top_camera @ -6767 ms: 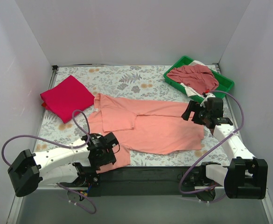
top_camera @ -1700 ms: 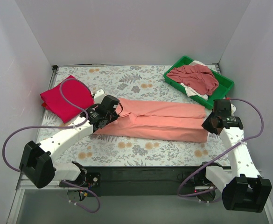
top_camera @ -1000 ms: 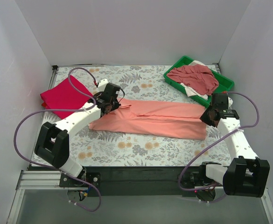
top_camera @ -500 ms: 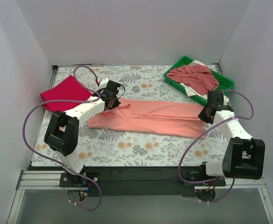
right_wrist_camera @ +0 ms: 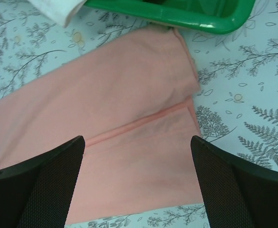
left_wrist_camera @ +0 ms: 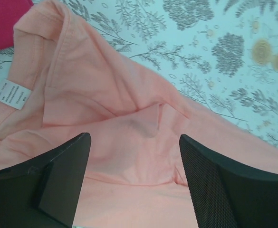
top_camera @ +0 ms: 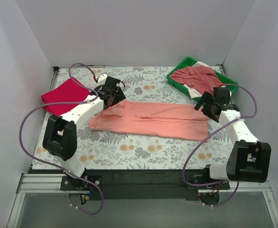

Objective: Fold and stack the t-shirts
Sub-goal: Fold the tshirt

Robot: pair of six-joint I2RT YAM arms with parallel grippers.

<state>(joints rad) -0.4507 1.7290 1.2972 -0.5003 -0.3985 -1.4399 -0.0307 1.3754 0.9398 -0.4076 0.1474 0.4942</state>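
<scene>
One salmon shirt [top_camera: 150, 119] lies mid-table as a long folded band. Its long axis runs left to right, with the collar and label end to my left and the hem end to my right, just short of the tray [top_camera: 230, 85]. A fold edge runs along its length.

My left gripper [left_wrist_camera: 134, 140] is over the collar end, fingers wide apart with only cloth showing between them. My right gripper [right_wrist_camera: 137, 140] is over the hem end, likewise spread and holding nothing. Both arms reach far forward from their bases, wrists angled down at the cloth.

A crimson shirt [top_camera: 65, 96] lies folded at the far left, just beside the collar end. A rose-red shirt [top_camera: 196, 78] is heaped in the tray over a white shirt [top_camera: 194, 91].
</scene>
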